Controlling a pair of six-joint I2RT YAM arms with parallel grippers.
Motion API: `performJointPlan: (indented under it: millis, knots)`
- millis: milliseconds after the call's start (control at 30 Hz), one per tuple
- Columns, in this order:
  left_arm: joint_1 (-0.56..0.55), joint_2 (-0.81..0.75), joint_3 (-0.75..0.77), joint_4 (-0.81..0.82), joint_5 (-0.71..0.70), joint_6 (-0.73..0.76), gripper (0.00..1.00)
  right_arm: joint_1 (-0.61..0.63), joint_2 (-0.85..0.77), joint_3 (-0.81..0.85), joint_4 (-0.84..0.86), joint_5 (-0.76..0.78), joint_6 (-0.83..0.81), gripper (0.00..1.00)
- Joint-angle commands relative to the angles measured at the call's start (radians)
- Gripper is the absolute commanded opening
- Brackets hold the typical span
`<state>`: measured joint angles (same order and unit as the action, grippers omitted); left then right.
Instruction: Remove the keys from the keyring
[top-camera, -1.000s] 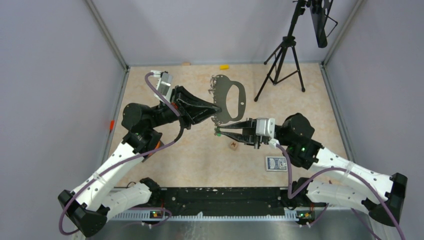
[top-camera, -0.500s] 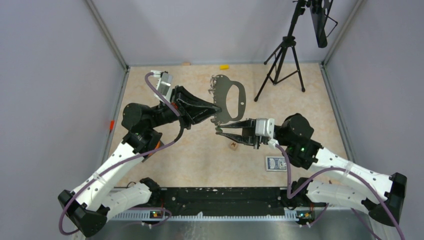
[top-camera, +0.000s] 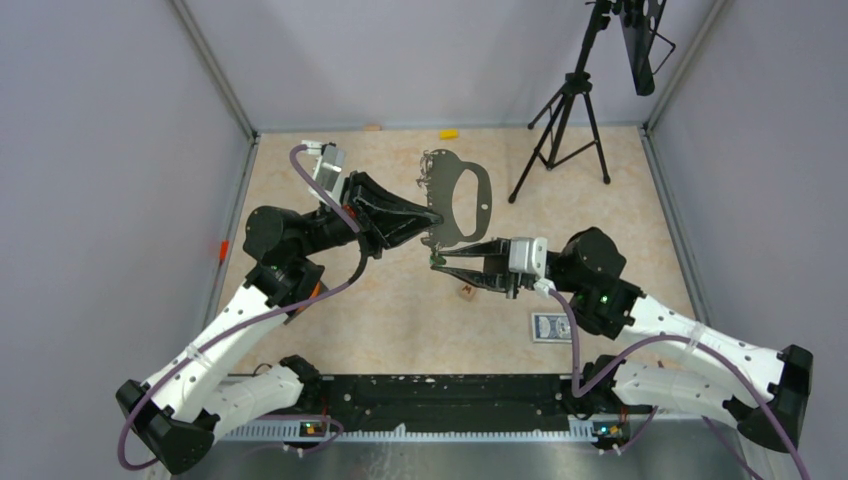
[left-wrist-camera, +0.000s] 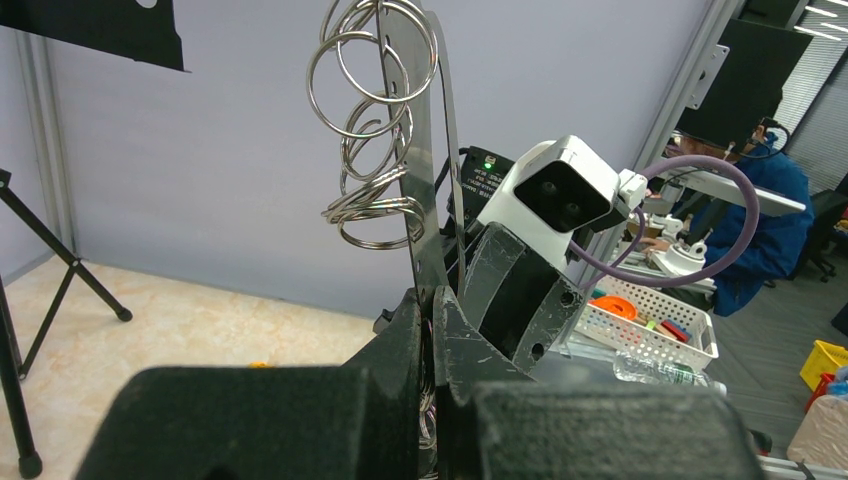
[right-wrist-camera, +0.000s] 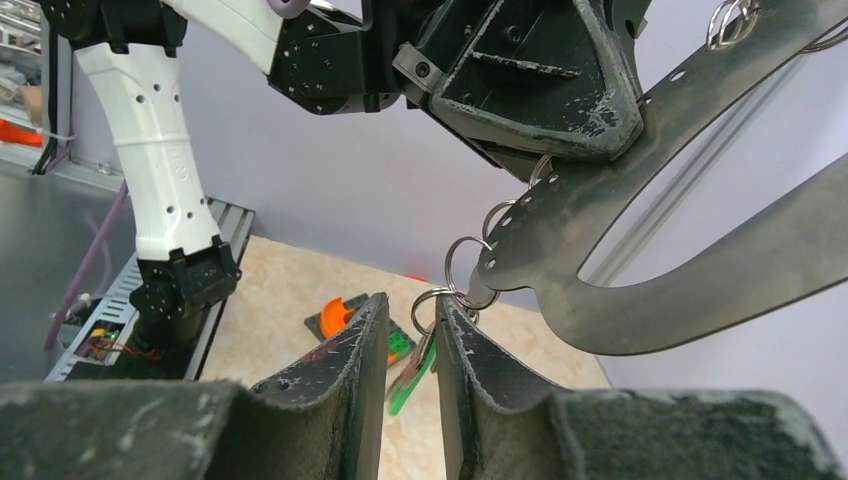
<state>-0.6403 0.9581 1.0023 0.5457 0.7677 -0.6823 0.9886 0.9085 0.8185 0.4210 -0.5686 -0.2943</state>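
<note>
Currently: flat grey D-shaped metal keyring (right-wrist-camera: 640, 290) aloft, left gripper (top-camera: 435, 215) clamped on its edge. Green-headed thin key (right-wrist-camera: 405, 385) hangs btw right gripper (right-wrist-camera: 412, 320) jaws, narrowly apart, no grip. Risk: key swings clear; hard pull may twist keyring loose.

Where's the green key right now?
In the right wrist view the green key hangs between the fingers of the right hand, off a small ring at the near end of the keyring, which the left hand holds up mid-table.
</note>
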Motion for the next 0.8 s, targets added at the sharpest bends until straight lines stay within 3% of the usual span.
performJointPlan:
  millis: [0, 767]
  knots:
    - [0.001, -0.018, 0.002, 0.062, -0.019, -0.012, 0.00, 0.012, 0.001, -0.010, 0.005, 0.001, -0.001, 0.24]
    - [0.001, -0.019, 0.002, 0.064, -0.021, -0.014, 0.00, 0.012, 0.004, -0.027, -0.001, 0.007, -0.017, 0.15]
